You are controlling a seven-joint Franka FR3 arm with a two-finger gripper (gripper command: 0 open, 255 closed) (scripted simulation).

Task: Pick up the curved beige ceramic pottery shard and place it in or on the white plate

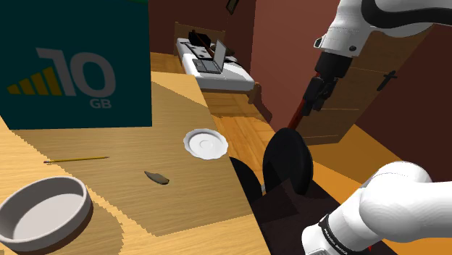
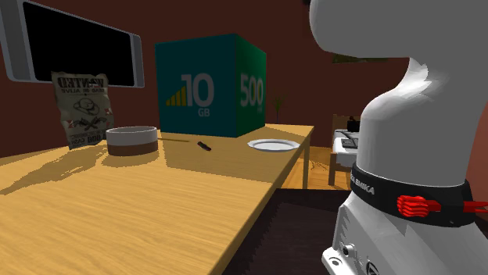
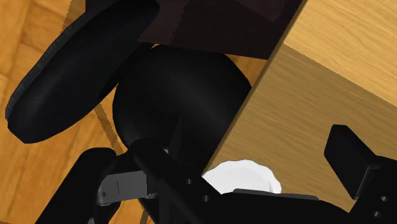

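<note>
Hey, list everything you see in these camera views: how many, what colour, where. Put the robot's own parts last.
Wooden table: one, light brown, shoulder view's left.
Curved pottery shard: one, dark brown, on the table between bowl and plate.
Round scalloped plate: one, white, near the table's edge.
Round bowl: one, grey, shoulder view's lower left.
Cube-shaped box marked 10 GB: one, teal, on the table's far part.
Thin pencil: one, yellow, before the box.
Crumpled poster: one, off-white, behind the bowl.
Flat screen: one, black, grey-framed, above the poster.
Office chair: one, black, beside the table.
Robot arm: one, white, dark joints.
Two-finger gripper: one, black, open, above the chair.
</note>
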